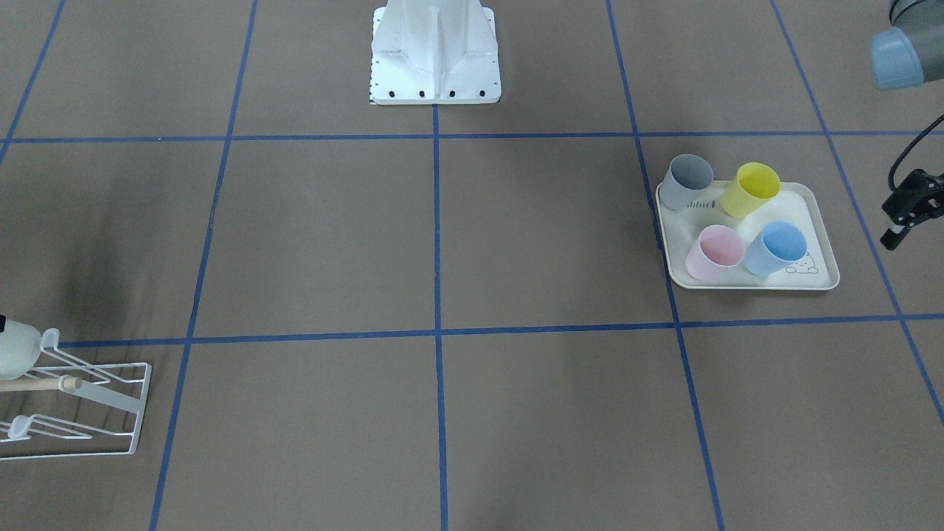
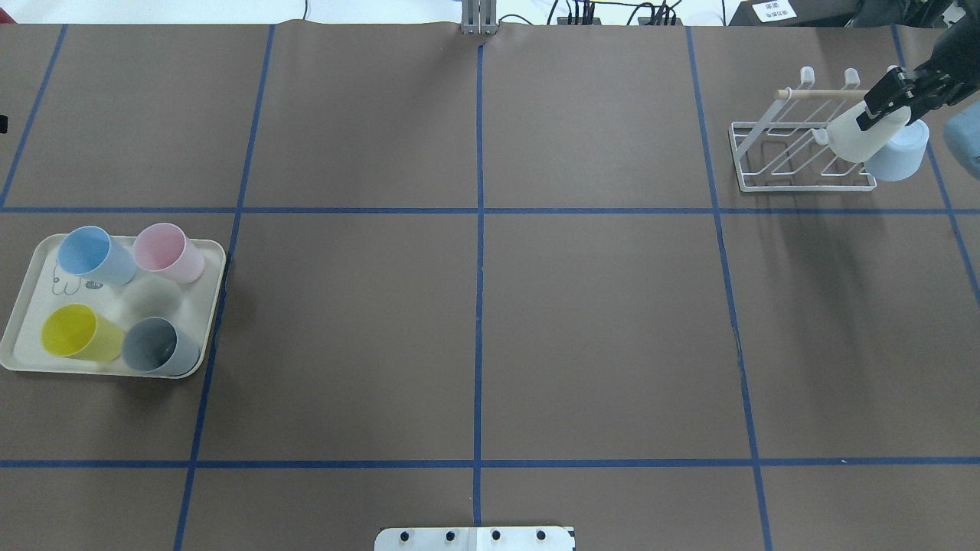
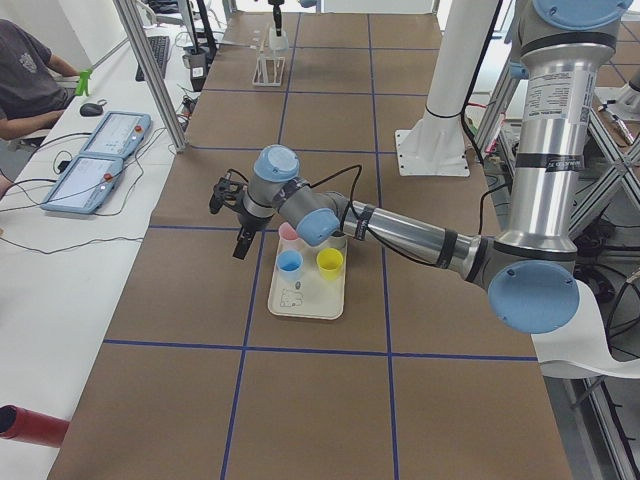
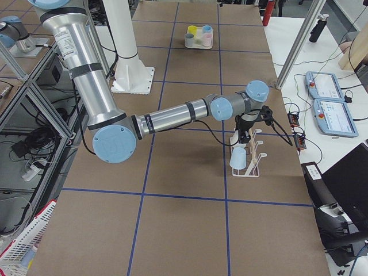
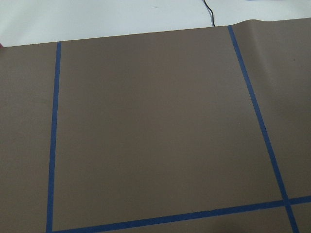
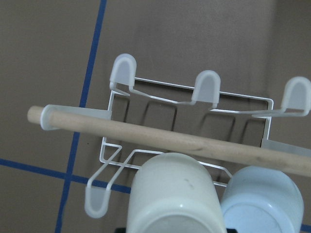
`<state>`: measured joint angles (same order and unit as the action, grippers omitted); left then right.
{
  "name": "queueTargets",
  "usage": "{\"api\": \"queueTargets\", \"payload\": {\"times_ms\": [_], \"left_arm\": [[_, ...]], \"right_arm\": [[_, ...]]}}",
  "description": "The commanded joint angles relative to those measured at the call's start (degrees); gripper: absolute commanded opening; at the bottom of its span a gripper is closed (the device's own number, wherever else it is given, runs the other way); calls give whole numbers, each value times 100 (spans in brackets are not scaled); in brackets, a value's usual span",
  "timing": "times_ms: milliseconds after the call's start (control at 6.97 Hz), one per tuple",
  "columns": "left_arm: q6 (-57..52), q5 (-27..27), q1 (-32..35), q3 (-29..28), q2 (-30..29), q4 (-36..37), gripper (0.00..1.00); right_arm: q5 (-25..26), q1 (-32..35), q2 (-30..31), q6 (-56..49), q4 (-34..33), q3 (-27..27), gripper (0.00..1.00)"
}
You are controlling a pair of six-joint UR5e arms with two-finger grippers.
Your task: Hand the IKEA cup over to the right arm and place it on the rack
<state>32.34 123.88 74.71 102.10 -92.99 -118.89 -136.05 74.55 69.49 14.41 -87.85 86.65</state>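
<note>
cream ikea cup (image 2: 854, 138): mouth down and tilted on the rack (image 2: 804, 187), closed base towards the right wrist camera, below the wooden dowel (image 2: 819, 93) in that view

right gripper (image 2: 880, 107): at the cup's base end, fingers opening to let go of the cup

light blue cup (image 2: 899, 153): also inverted, just beside the cream one at its 3 o'clock in the overhead view

rack: white wire with looped prongs, at 2 o'clock on the brown table (image 2: 597, 329) in the overhead view

cream tray (image 2: 145, 300): at 9 o'clock on the table, well apart from the rack; it holds a blue cup (image 2: 96, 256) at 11 o'clock, pink cup (image 2: 170, 252) at 1, yellow cup (image 2: 80, 334) at 7 and grey cup (image 2: 161, 346) at 5

left gripper (image 1: 903, 217): above the table near the tray; its fingers are wide apart
</note>
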Motion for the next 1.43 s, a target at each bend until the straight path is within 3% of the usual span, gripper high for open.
{"api": "queueTargets", "payload": {"times_ms": [0, 574, 861, 1291], "left_arm": [[0, 5, 0, 12, 0, 6, 100], [-148, 222, 26, -58, 17, 23, 100], [-448, 321, 53, -67, 429, 102, 100], [-448, 497, 0, 82, 387, 1426, 100]], "right_arm": [[-1, -2, -15, 1, 101, -16, 99], [-115, 251, -15, 0, 101, 114, 99], [-63, 305, 81, 97, 75, 465, 99], [-36, 305, 292, 176, 101, 677, 99]]}}
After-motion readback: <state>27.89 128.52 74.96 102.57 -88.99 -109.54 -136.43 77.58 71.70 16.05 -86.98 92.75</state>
